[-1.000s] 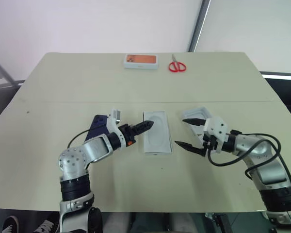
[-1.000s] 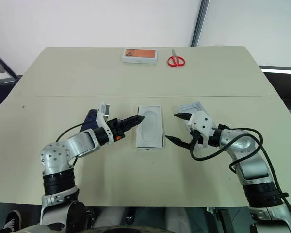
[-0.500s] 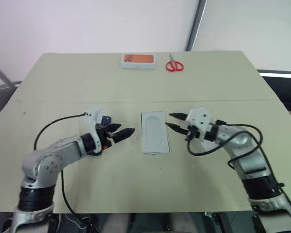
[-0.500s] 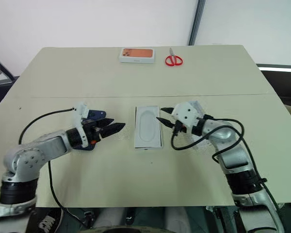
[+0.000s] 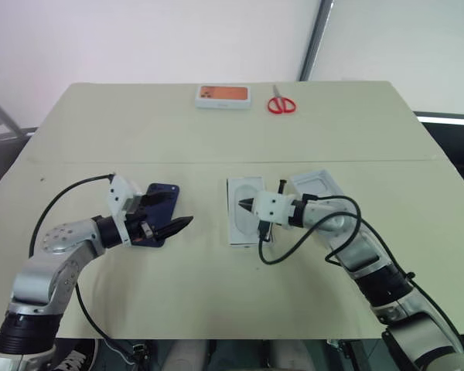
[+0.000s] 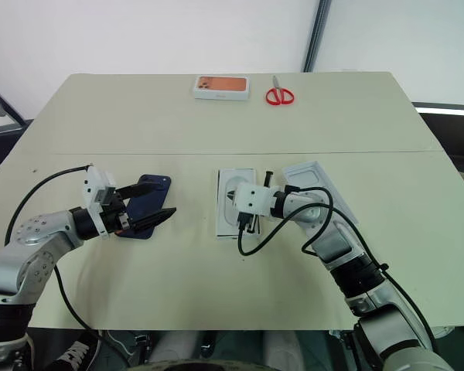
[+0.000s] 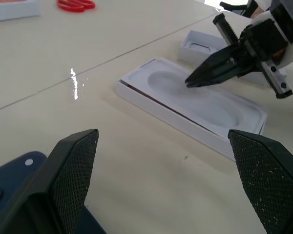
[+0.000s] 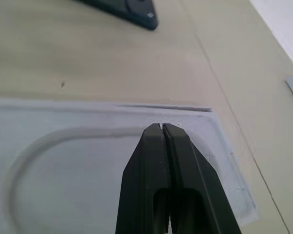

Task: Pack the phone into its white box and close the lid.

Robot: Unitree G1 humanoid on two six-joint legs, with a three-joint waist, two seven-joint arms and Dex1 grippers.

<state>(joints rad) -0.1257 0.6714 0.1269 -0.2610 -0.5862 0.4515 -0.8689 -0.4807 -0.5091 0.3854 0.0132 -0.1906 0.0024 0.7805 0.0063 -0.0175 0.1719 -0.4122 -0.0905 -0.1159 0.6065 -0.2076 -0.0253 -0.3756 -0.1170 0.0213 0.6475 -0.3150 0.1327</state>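
Observation:
The dark navy phone (image 5: 166, 192) lies flat on the table at the left. My left gripper (image 5: 175, 209) hovers just over it, open, with nothing between its fingers (image 7: 73, 180). In the middle sits the white box (image 5: 246, 242) with a flat white card (image 5: 247, 220) bearing an oval outline on top of it. My right gripper (image 5: 243, 205) is shut, holding nothing, its tip (image 8: 160, 128) close over the card's left side. The lid (image 5: 319, 184) lies underside up just right of the box, partly under my right arm.
A small orange-topped white box (image 5: 223, 96) and red scissors (image 5: 281, 104) lie near the table's far edge. A seam runs across the table behind the box. Black cables hang from both wrists.
My right gripper has shut and swung left from beside the lid to over the card. My left arm has drawn back to the left and rolled, leaving the phone more exposed.

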